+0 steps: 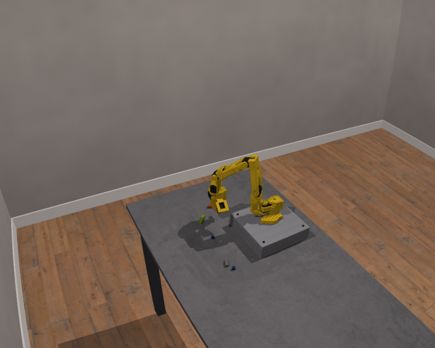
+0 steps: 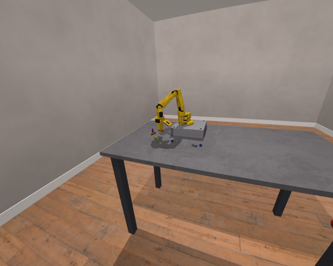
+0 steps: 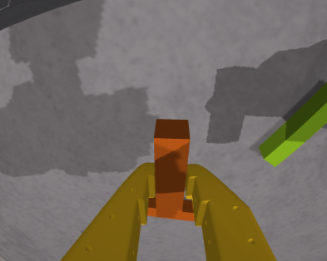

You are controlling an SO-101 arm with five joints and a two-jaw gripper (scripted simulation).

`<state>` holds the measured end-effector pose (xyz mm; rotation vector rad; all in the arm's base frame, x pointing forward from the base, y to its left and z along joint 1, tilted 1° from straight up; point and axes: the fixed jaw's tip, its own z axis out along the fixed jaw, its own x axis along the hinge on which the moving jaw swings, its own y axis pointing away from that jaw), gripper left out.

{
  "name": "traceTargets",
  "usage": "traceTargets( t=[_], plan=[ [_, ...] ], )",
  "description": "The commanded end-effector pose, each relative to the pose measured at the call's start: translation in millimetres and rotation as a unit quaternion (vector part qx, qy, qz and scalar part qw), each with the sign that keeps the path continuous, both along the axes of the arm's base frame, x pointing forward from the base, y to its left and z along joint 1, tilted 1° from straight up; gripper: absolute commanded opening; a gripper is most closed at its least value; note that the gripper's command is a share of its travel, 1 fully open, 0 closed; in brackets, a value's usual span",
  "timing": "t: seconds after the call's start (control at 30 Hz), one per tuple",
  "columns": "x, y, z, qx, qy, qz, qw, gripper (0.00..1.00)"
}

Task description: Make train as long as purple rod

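Observation:
My gripper (image 1: 218, 211) (image 2: 160, 130) (image 3: 170, 180) is shut on an orange rod (image 3: 170, 162) (image 2: 160, 130) and holds it above the table. A second orange rod (image 1: 209, 206) (image 2: 153, 133) (image 3: 189, 215) lies on the table, partly hidden behind the held one in the wrist view. The purple rod (image 2: 152, 130) is just behind it in the exterior view and hidden in the other views. The lime rod (image 1: 201, 219) (image 2: 156, 138) (image 3: 297, 125) lies nearby at an angle. A grey rod (image 1: 226, 263) (image 2: 194, 145) lies beside one blue rod (image 1: 233, 268) (image 2: 200, 145); a small gap seems to part them.
Another blue rod (image 1: 212, 237) (image 2: 172, 140) lies alone between the lime rod and the grey rod. The arm's raised grey base block (image 1: 285, 239) (image 2: 187, 132) stands beside the rods. The table (image 1: 303, 299) (image 2: 247, 160) has its short edge beyond the lime and orange rods.

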<state>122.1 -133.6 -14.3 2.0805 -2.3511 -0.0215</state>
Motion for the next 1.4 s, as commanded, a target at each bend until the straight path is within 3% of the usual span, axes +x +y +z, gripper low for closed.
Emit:
traceTargets(
  t=[0.0, 0.1, 0.33, 0.6, 0.97, 1.37],
  plan=[
    [21.4, 17, -1.4, 0.000, 0.001, -0.003, 1.000, 0.00],
    [26.0, 22, -1.8, 0.000, 0.001, -0.003, 1.000, 0.00],
    [52.1, 64, -4.1, -0.001, 0.003, -0.002, 1.000, 0.00],
    [66.3, 107, -6.4, -0.003, 0.005, -0.002, 1.000, 0.00],
    [69.8, 132, -7.7, -0.004, 0.005, -0.001, 1.000, 0.00],
    [73.6, 138, -5.1, -0.005, 0.000, -0.004, 1.000, 0.00]
  ],
)
